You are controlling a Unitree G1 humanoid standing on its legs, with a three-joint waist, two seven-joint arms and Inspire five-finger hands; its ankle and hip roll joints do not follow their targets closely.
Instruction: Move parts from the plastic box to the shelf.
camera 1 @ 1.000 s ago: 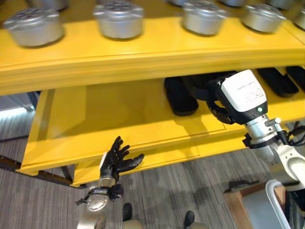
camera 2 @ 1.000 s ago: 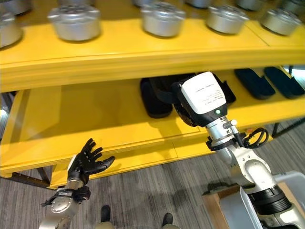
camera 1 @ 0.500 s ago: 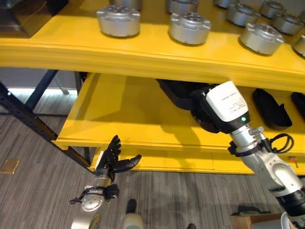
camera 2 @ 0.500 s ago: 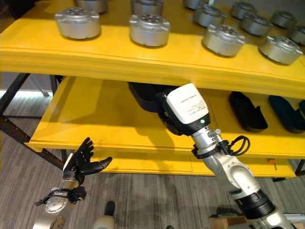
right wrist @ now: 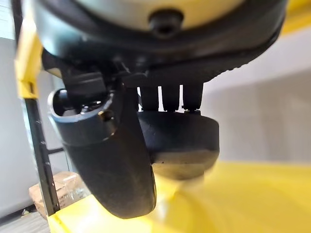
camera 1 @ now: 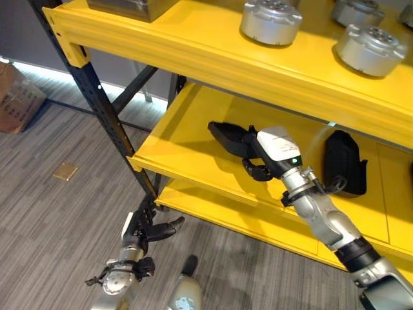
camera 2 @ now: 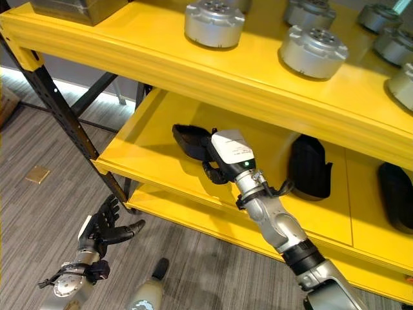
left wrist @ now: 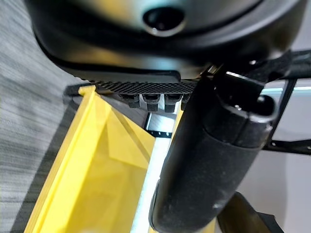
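Yellow shelving (camera 1: 193,161) on dark uprights filled the scene above a grey striped floor, its upper tier carrying a row of round silver metal housings (camera 1: 271,20). On the middle tier lay flat black parts, one (camera 1: 344,163) resting alone toward the right. The right hand (camera 2: 210,169) had reached in over that tier and was grasping another black part (camera 1: 227,136); in the right wrist view its thumb (right wrist: 109,155) and fingers (right wrist: 167,99) closed round the part's dark rounded end just above the yellow surface. The part lay low to the shelf with its long axis running from the hand out to the left and slightly farther back, so it projected past the fingers toward the open left stretch of the tier. The left hand (camera 1: 147,227) hung well above the floor, left of the shelf's near corner, fingers spread and relaxed, holding nothing. By my reading, the right hand was the one placed to set the part down; letting go cleanly likely depended on the part lying flat first.
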